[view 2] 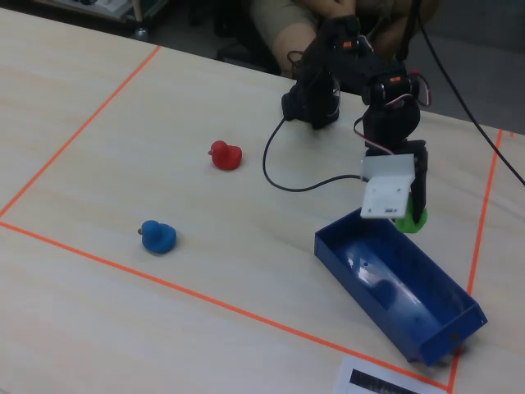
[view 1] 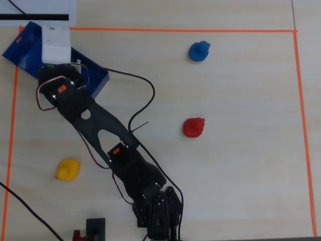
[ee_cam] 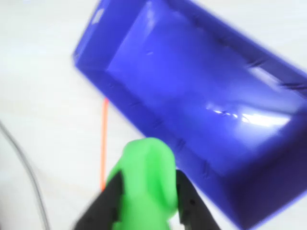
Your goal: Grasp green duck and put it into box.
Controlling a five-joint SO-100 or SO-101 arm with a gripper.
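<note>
The green duck (ee_cam: 146, 182) is held between my gripper's (ee_cam: 147, 191) two black fingers (ee_cam: 108, 201). It hangs close to the near long wall of the dark-blue box (ee_cam: 192, 86), which is open and empty. In the fixed view the green duck (view 2: 410, 220) sits under the white camera mount (view 2: 385, 193), at the far end of the box (view 2: 394, 279) and above the table. In the overhead view the arm and the mount cover the gripper and the duck over the box (view 1: 22, 50).
A red duck (view 1: 193, 127), a blue duck (view 1: 199, 50) and a yellow duck (view 1: 67, 169) stand on the table. Orange tape (view 1: 180, 30) borders the work area. A black cable (view 1: 145, 90) loops beside the arm. A white sheet (view 1: 37, 12) lies behind the box.
</note>
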